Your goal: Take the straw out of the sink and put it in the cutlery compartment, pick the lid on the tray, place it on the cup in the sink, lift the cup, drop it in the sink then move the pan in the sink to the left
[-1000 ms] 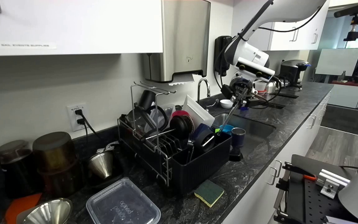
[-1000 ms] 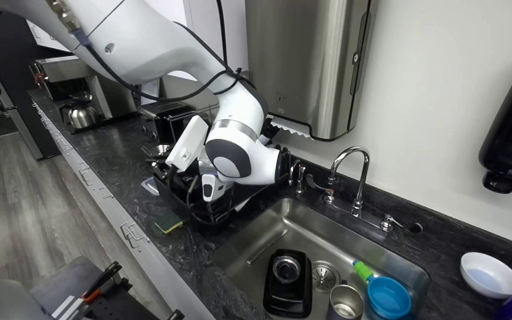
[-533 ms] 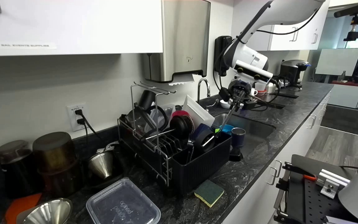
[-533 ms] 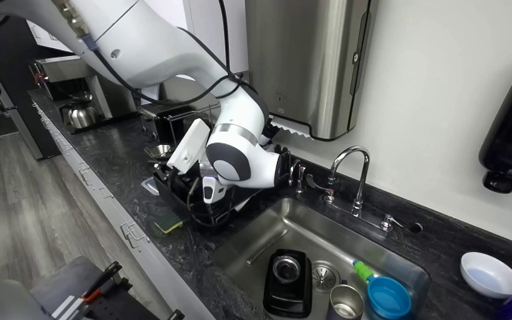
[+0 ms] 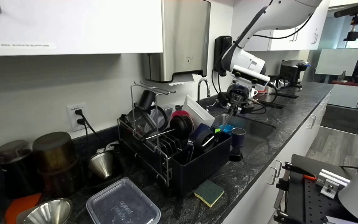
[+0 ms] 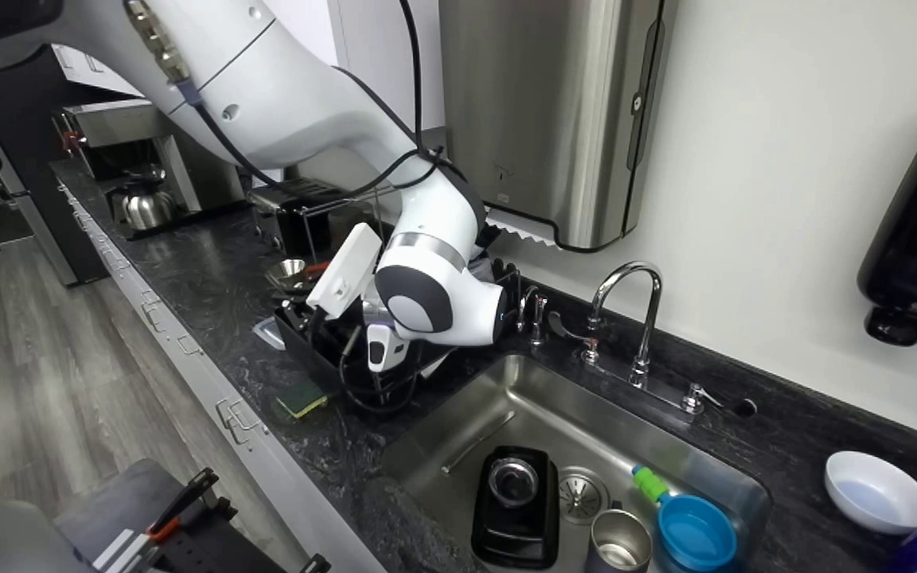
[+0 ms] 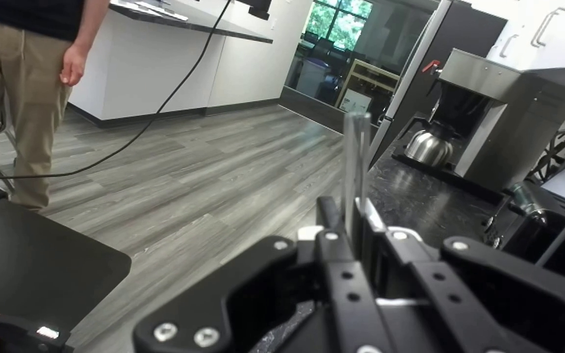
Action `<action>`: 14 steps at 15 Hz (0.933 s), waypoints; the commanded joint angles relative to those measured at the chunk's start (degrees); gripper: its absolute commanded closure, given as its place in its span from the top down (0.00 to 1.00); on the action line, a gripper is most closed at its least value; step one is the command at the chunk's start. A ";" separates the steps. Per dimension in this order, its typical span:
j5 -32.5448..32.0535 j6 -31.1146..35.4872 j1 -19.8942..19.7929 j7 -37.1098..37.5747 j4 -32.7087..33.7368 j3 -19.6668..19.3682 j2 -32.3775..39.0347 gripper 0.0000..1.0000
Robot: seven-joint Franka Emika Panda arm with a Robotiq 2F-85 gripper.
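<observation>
Wrist view: tool [image 7: 352,218], gripping one clear straw [image 7: 355,164], tilted, its tip overlapping black compartment [image 5: 200,169] in an exterior view, entry unclear; advised handling: steepen straw, lower tip well inside, only then release and back away.

Silver screws [image 7: 207,337] stud the black claw [image 7: 351,214].

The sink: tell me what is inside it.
In an exterior view, the sink holds a thin rod, a black tray with a round lid on it, a cup and a blue pan. What lies beneath them is covered.
</observation>
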 commanded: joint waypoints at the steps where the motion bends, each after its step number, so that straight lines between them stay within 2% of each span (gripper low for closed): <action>1: 0.99 0.55 0.06 0.86 1.16 0.27 1.67 0.03; 14: 0.89 0.27 0.06 0.83 3.94 0.38 6.94 0.03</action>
